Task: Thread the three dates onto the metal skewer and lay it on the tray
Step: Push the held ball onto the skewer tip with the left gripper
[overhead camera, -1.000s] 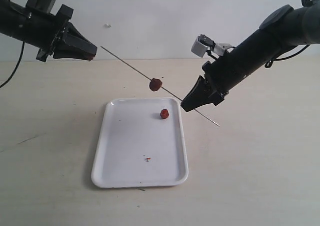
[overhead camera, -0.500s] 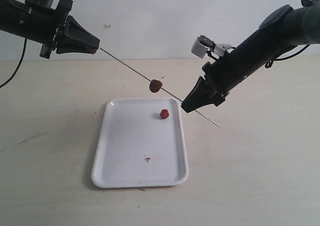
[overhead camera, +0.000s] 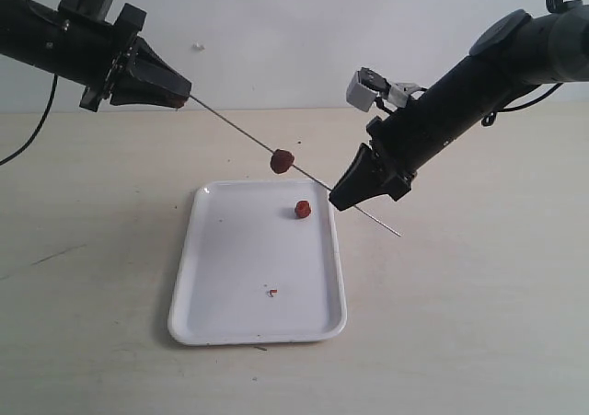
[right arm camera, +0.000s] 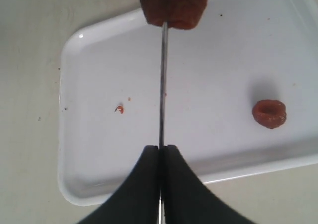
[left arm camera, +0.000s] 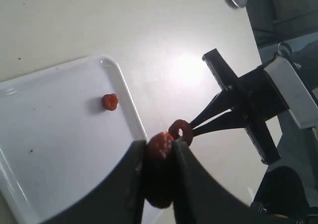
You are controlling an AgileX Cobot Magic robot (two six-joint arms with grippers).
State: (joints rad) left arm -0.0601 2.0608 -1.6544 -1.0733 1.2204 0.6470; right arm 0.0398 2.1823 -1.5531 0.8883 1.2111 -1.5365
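The metal skewer (overhead camera: 235, 128) bars the upper middle of the exterior frame. It slants in the air from the left tool (overhead camera: 182, 99) at upper left, which grips the held date (left arm camera: 160, 147), down through the right tool (overhead camera: 339, 197), which pinches it. Its free end pokes out just right of the tray (overhead camera: 184, 282). The threaded date (overhead camera: 282, 161) thickens it mid-span. Beneath, the loose date (overhead camera: 303, 209) sits in the tray's upper right and a crumb (overhead camera: 273, 293) lies lower down. The tray's left side and the tabletop (overhead camera: 460, 341) at left, bottom and lower right lie open.
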